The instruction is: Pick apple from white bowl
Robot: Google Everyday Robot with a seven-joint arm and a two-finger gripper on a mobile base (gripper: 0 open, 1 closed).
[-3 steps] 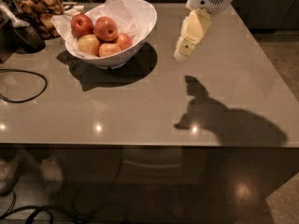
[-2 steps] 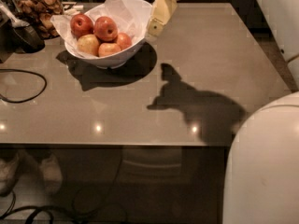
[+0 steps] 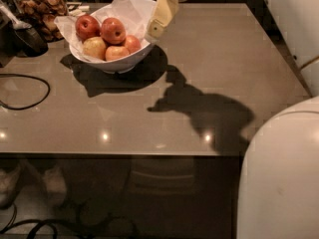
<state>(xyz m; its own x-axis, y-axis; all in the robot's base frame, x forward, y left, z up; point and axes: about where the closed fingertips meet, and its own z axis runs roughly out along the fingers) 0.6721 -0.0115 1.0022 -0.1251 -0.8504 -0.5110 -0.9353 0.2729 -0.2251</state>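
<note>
The white bowl (image 3: 117, 63) stands at the table's far left, lined with crumpled white paper. It holds several apples. The large bright red apple (image 3: 113, 30) sits on top in the middle, next to a darker crimson apple (image 3: 86, 26) on its left. A pale yellow-green apple (image 3: 94, 47) lies in front, with two smaller reddish apples (image 3: 131, 43) to its right. My gripper (image 3: 152, 32) reaches down from the top edge, cream-coloured, at the bowl's right rim, just right of the apples. It holds nothing that I can see.
A glass jar of brown snacks (image 3: 43, 8) and a dark utensil (image 3: 26, 34) stand left of the bowl. A black cable (image 3: 27, 91) loops on the grey table (image 3: 234, 54). The table's front edge runs across the middle. My white body (image 3: 281, 178) fills the lower right.
The gripper has moved left across the table from the right of the bowl to its right rim. My white body has come into view on the right.
</note>
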